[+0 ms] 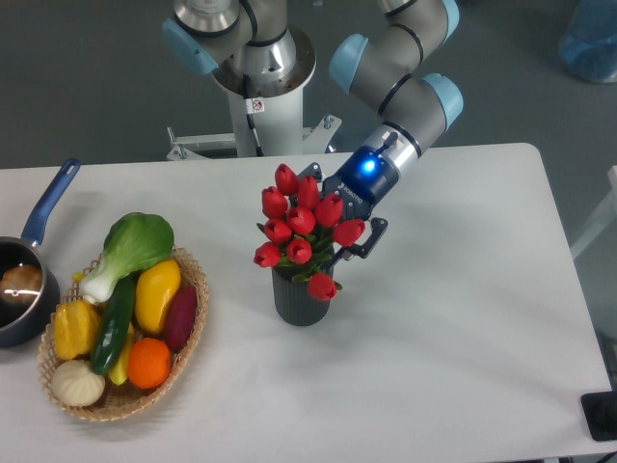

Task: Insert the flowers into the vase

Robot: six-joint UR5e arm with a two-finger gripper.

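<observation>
The flowers (301, 230) stand in the vase (301, 300) mid-worktop, so insertion looks done. My gripper (345, 241) sits just behind them, fingers apart; only backing away remains.

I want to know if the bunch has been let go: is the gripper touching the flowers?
Cannot tell. The fixed camera shows the gripper right behind the flowers standing in the vase, but the blooms hide its fingers, so neither contact nor a gap shows.
</observation>
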